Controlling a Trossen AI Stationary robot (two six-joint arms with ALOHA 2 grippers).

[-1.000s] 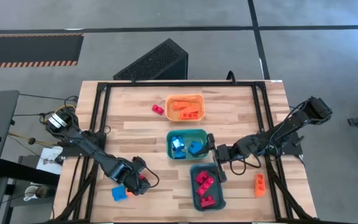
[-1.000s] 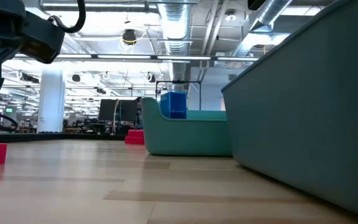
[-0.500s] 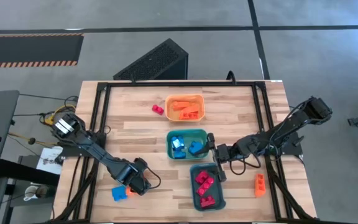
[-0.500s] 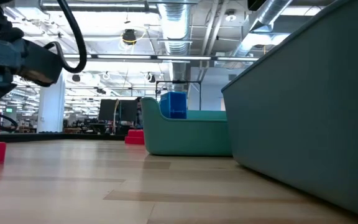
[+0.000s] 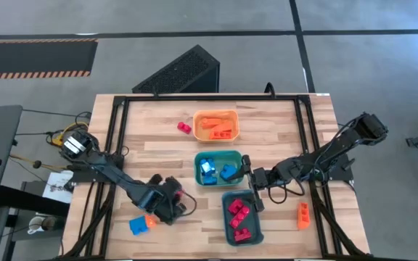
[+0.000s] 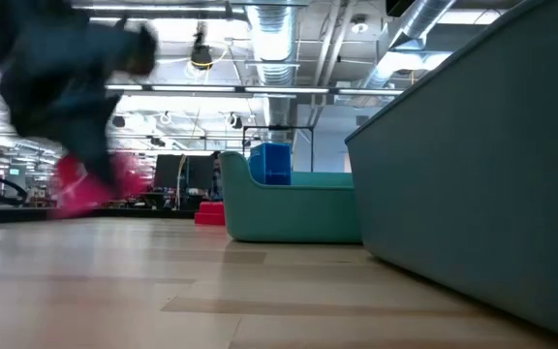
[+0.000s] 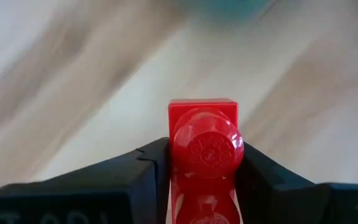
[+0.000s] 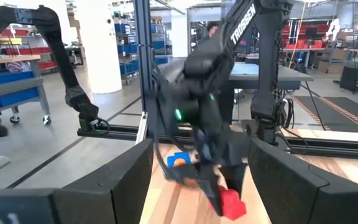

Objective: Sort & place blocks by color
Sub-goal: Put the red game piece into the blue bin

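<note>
Up close, the left wrist view shows a red block pinched between the left gripper jaws above the pale wooden counter; overhead, that gripper sits near the front edge, left of the teal trays, with a blue block and an orange block just beside it. The right gripper waits between the trays, jaws spread. Only the low view reveals the ceiling ducts beyond.
</note>
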